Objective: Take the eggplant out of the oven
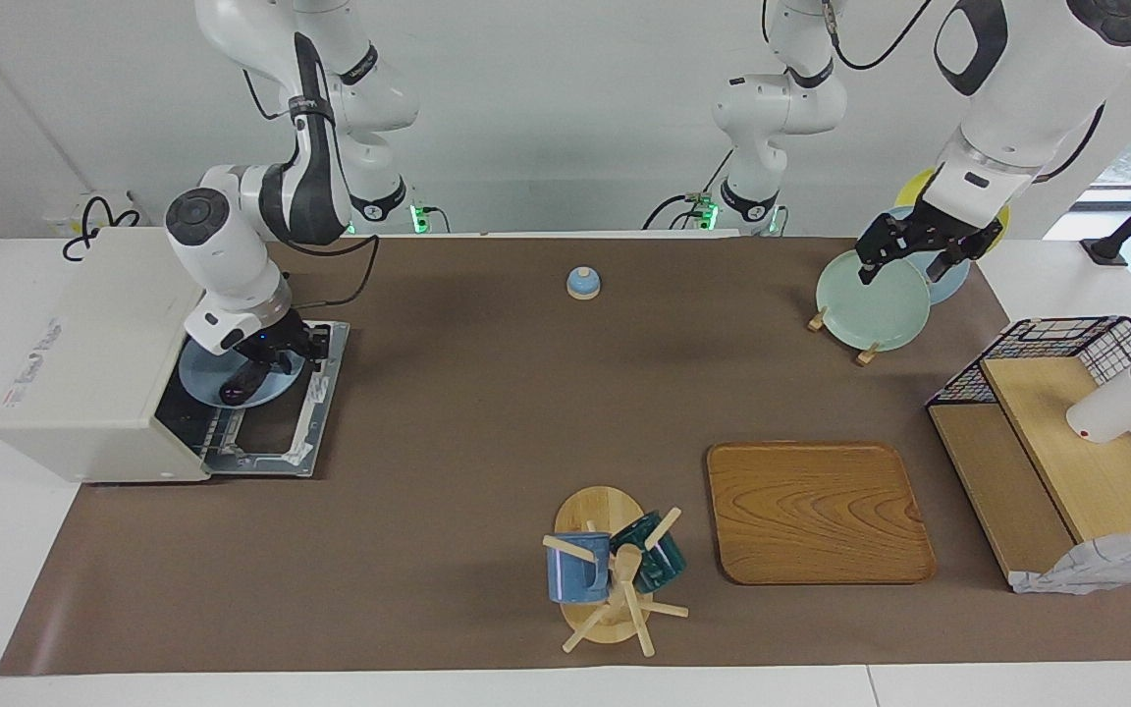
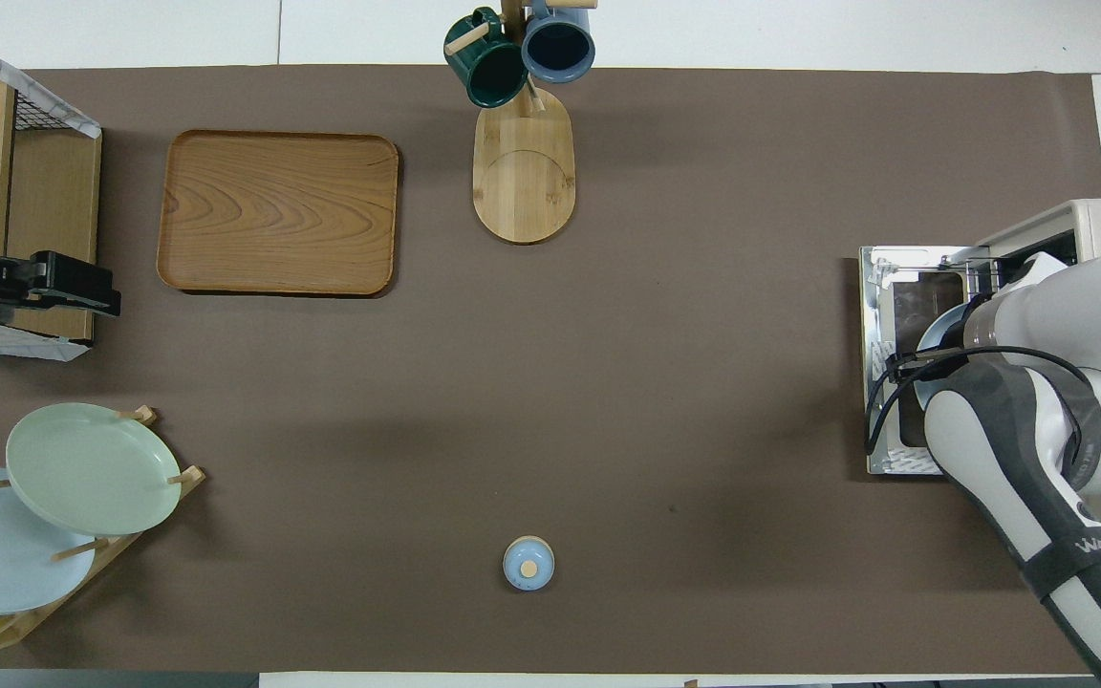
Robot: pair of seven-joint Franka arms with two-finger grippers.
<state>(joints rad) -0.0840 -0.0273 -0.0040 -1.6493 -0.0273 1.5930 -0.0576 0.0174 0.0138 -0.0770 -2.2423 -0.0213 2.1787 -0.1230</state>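
Note:
The cream-white oven (image 1: pixel 94 363) stands at the right arm's end of the table, and its door (image 1: pixel 305 412) lies open flat; it also shows in the overhead view (image 2: pixel 1100 222). A pale blue plate (image 1: pixel 202 378) sits at the oven's mouth with the dark eggplant (image 1: pixel 237 391) on it. My right gripper (image 1: pixel 271 361) is down on the plate, right at the eggplant. In the overhead view the right arm hides the eggplant, and only a sliver of the plate (image 2: pixel 935 336) shows. My left gripper (image 1: pixel 919 253) waits raised near the plate rack.
A plate rack (image 1: pixel 870 299) with green, blue and yellow plates stands at the left arm's end. A wire-and-wood shelf (image 1: pixel 1066 442) with a white cup (image 1: pixel 1115 405) stands beside it. A wooden tray (image 1: pixel 816 511), a mug tree (image 1: pixel 615 574) and a small blue domed lid (image 1: pixel 582 284) are mid-table.

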